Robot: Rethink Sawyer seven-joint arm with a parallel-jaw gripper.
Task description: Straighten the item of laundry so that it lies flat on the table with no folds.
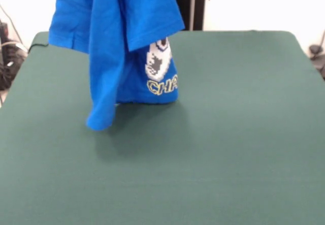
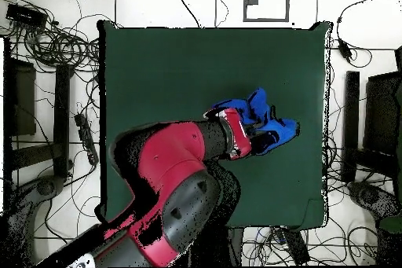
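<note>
Shirt (image 1: 111, 42) aloft, open table (image 1: 244, 133) all round

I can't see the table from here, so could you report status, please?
Gripper hidden by T-shirt, state unclear. Shirt hanging bunched, lower edge near the table. Nothing in the way.

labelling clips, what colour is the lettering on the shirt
White with a yellowish edge, on the bright blue shirt; front view shows it best.

The red and black arm (image 2: 177, 182) reaches out over the table's middle. Its gripper is hidden from sight.
</note>
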